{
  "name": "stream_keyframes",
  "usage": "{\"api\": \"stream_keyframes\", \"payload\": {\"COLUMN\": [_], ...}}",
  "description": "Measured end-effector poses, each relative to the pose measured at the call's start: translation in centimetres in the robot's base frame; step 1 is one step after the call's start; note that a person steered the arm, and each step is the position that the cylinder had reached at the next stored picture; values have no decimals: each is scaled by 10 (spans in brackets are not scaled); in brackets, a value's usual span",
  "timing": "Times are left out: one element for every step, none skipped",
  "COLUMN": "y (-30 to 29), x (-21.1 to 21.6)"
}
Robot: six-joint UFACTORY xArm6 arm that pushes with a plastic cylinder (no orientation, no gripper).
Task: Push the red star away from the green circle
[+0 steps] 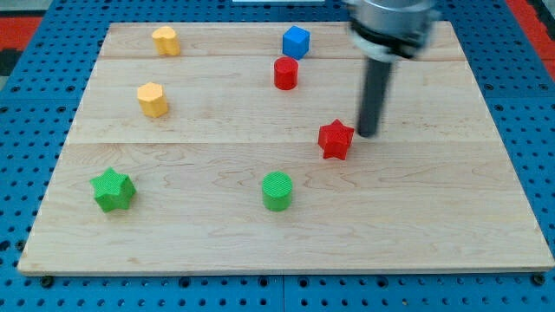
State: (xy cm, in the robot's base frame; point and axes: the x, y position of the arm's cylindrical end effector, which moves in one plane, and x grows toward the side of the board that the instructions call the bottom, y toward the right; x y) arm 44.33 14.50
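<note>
Camera view looks down on a pale wooden board (260, 234) that lies on a blue table with rows of little holes (26, 52). The arm has no gripper at all, only a dark rod, so it holds nothing. The rod comes down from a grey round part (390, 26) at the view's top. The tip (368, 133) sits on the board just beside the red star (336, 139), on the star's right and a little toward the view's top. Whether the tip touches the star or not is too close to tell.

The red star sits right of the middle of the board. The green circle (277, 191) is near it, lower down and to the view's left, with bare wood between the two.

A red cylinder (286, 74) stands higher up than the star, and a blue cube (296, 41) is just above that, near the board's top edge. A green star (113, 190) sits low on the view's left. Two yellow blocks are on the left too, one near the top edge (166, 41) and one lower down (152, 99). The lower yellow block looks chunky with six sides, but the one near the top edge is a heart.
</note>
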Motion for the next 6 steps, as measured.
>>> {"api": "stream_keyframes", "payload": {"y": [-2, -61, -56, -79, -95, -103], "x": [3, -13, 30, 24, -21, -35]}}
